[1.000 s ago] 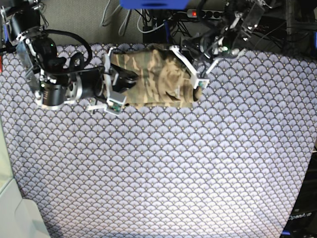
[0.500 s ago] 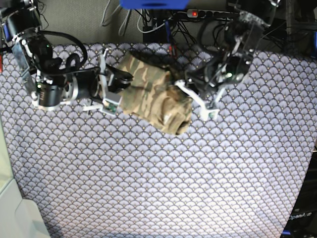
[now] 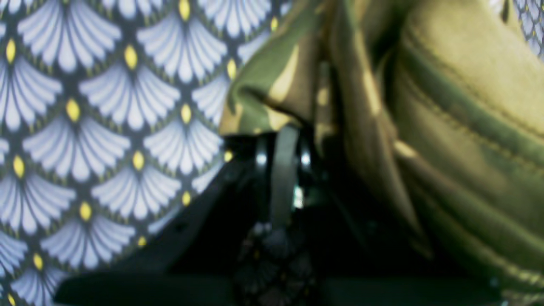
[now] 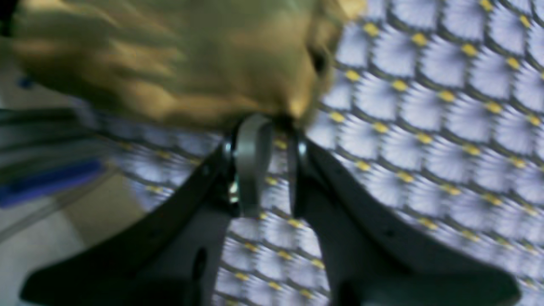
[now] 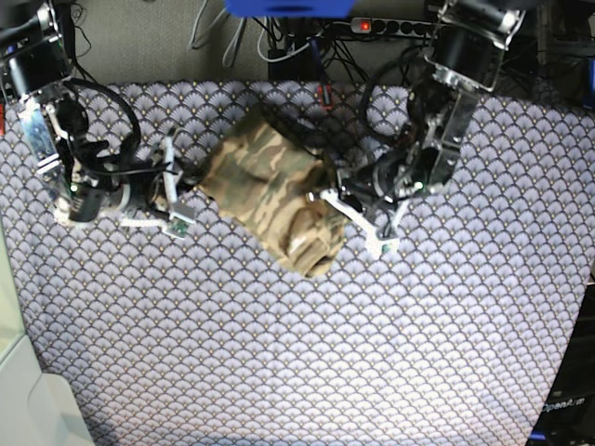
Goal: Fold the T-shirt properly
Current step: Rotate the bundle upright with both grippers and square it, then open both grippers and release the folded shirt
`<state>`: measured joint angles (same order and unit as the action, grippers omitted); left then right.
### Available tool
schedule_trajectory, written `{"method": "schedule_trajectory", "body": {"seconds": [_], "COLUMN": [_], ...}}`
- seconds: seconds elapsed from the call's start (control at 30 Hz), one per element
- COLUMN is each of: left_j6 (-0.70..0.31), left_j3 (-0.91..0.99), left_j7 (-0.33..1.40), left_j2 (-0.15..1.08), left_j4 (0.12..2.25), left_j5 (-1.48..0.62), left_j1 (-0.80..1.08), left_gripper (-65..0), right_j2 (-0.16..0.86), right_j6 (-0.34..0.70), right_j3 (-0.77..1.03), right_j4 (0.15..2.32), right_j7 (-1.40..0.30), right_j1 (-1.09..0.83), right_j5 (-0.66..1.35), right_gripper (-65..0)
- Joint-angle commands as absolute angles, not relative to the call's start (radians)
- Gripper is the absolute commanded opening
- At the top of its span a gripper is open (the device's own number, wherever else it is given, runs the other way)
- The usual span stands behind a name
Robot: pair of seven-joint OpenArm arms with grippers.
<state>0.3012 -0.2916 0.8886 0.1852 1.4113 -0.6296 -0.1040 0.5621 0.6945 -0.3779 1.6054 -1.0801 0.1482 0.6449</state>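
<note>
The camouflage T-shirt lies as a folded bundle on the purple scale-patterned table cloth, slanting from upper left to lower right. My left gripper is at its right end and my right gripper at its left corner. In the left wrist view the left gripper is shut on a fold of the T-shirt, with the cloth draped over its tips. The blurred right wrist view shows the right gripper part open at the T-shirt's edge, a narrow gap between the fingers.
A power strip and loose cables run along the table's back edge, with a blue object above them. A white surface stands off the table's front left corner. A dark stand is at the front right.
The left gripper has carried the T-shirt's right end away from the back edge toward the table's middle. The bundle has turned from level to slanted, and the right arm has drawn back to the left.
</note>
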Motion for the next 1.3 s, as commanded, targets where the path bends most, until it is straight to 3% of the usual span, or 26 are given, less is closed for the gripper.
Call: {"method": "schedule_trajectory", "body": {"seconds": [0.0, 0.23, 0.57, 0.93, 1.27], "left_j6": [0.325, 0.325, 0.325, 0.323, 0.323], "left_j3": [-0.291, -0.291, -0.295, -0.297, -0.297], "left_j7": [0.888, 0.888, 0.872, 0.76, 0.748], "left_j2": [0.194, 0.188, 0.182, 0.082, 0.061], "left_j4": [1.392, 1.369, 1.366, 1.161, 1.136], "left_j5": [-0.588, -0.588, -0.588, -0.588, -0.588], "left_j1": [-0.114, -0.134, -0.208, -0.295, -0.338], "left_gripper": [-62.5, -62.5, -62.5, -62.5, -62.5], "right_j2": [0.575, 0.562, 0.46, 0.407, 0.389], "right_j6": [0.698, 0.698, 0.698, 0.698, 0.698], "right_j3": [-0.369, -0.367, -0.375, -0.375, -0.375], "right_j4": [1.62, 1.566, 1.469, 1.756, 1.765], "right_j7": [-1.066, -1.059, -0.989, -1.033, -1.049], "right_j1": [0.174, 0.2, 0.157, -0.013, -0.039], "right_j5": [0.627, 0.545, 0.545, 0.545, 0.544], "right_gripper": [-55.8, -55.8, -55.8, -55.8, -55.8]}}
